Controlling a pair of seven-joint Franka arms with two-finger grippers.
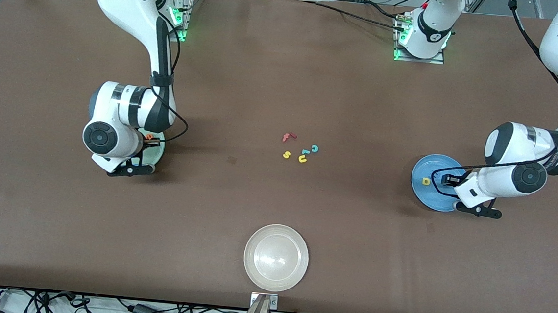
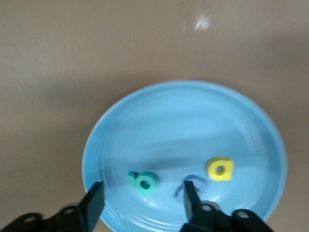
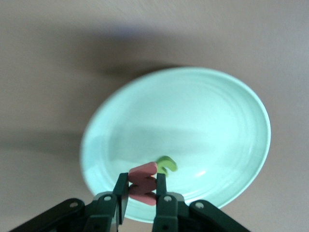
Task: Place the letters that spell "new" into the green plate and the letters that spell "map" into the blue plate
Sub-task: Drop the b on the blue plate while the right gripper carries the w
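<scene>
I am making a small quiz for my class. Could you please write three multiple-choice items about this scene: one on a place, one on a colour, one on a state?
1. Where is the whitish-beige plate?
A. nearer to the front camera than the loose letters
B. stacked on another plate
C. at a robot's base

2. What colour is the letter in the right gripper?
A. yellow
B. salmon-red
C. blue

3. How is the left gripper over the blue plate?
A. shut on a teal letter
B. shut, empty
C. open, holding nothing

Key: 1 A, it lies lower in the front view; 2 B, the salmon-red letter is clamped there; 3 C, its fingers stand apart.
</scene>
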